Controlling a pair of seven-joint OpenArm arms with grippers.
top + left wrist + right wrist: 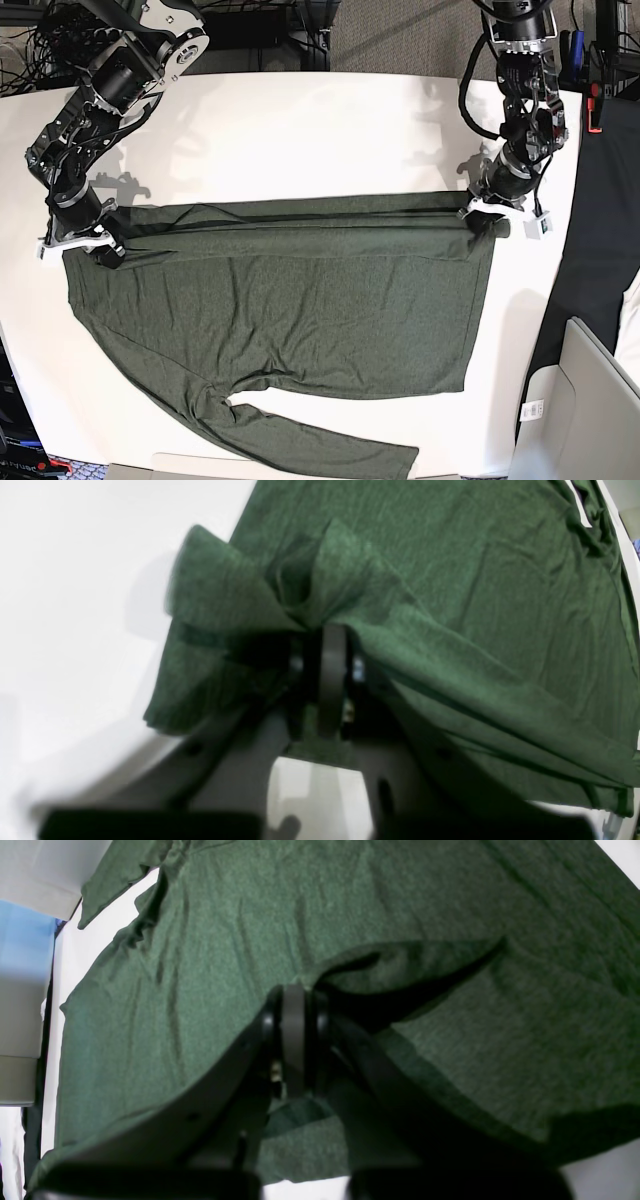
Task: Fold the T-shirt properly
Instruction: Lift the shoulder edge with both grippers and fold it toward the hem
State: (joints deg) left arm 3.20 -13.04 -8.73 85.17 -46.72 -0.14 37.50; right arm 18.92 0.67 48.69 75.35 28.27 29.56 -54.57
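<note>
The left claw [327,645] sits pressed into a bunched corner of the shirt [475,605], with cloth puckered up around its tips. Whether it clamps that cloth or is letting go I cannot tell: the jaws look close together in the left wrist view, but the fold hides their tips. The right claw [295,1005] is clenched on a fold of the shirt, a raised ridge of cloth running away from its tips.

In the base view the shirt lies spread on the white table [320,130], its far edge turned over into a narrow band stretched between the two claws, a sleeve trailing toward the near edge.

Risks, as I judge them:
- If the left claw lets go while the right one keeps pulling, the band could slacken on one side and the fold line skew.
- The thin knit could cling to the pads and lift with the claw, undoing the fold.
- The puckered corner may stay bunched and leave a lump under later folds.

Hard to make out:
- The left wrist view is blurred, so the cloth edges near the claw are soft.
- Both sets of tips are buried in cloth.
- The second sleeve is not clearly visible; it may lie under the folded band.
</note>
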